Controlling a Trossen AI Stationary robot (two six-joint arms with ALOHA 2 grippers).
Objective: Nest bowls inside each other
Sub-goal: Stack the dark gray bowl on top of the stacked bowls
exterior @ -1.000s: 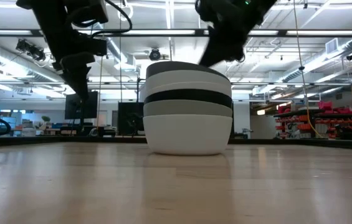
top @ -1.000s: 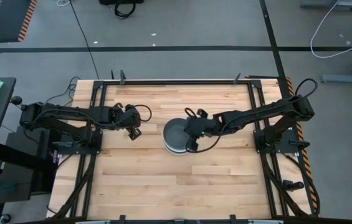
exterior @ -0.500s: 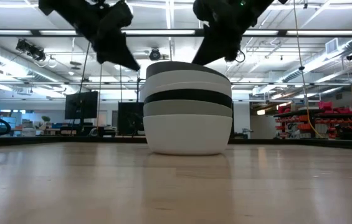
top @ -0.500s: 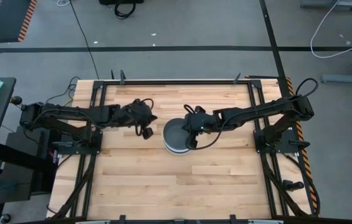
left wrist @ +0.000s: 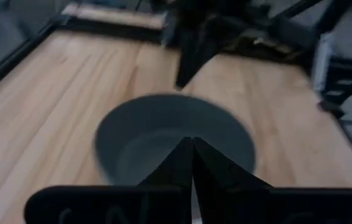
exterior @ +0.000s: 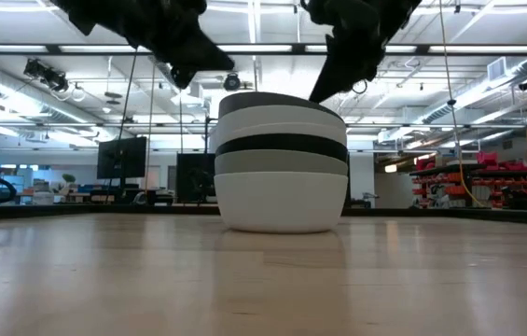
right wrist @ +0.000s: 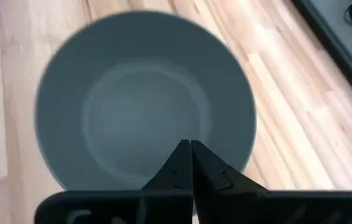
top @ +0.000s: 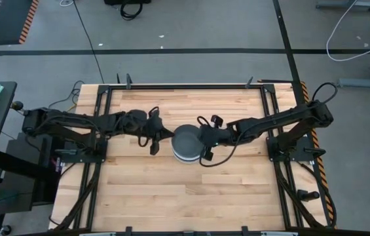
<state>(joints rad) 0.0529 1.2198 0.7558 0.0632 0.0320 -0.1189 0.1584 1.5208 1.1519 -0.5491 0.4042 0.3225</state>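
Several bowls sit nested in one stack (top: 186,143) at the table's middle; white, black and grey rims show from the side (exterior: 282,163). The top bowl is grey (right wrist: 144,99) (left wrist: 172,134). My left gripper (top: 166,135) is shut, just left of the stack and above its rim (exterior: 226,84), pointing at it almost level. My right gripper (top: 202,139) is shut and slants down over the top bowl's right rim (exterior: 317,93). The stack rests on the wood by its lowest white bowl. My right gripper's shut fingertips (right wrist: 191,152) stand over the top bowl's inside near its right rim (exterior: 324,101), slanting down from the table's right. I cannot tell whether they touch the bowl.
Bare wooden tabletop (top: 185,190) lies all around the stack. A black metal frame (top: 185,85) runs along the table's edges, and the arm bases stand at the left (top: 73,141) and right (top: 293,141).
My left gripper has swung toward the stack, to the table's right, and risen a little. It has tipped up from pointing down at the table to nearly level. The stack has stayed where it was.
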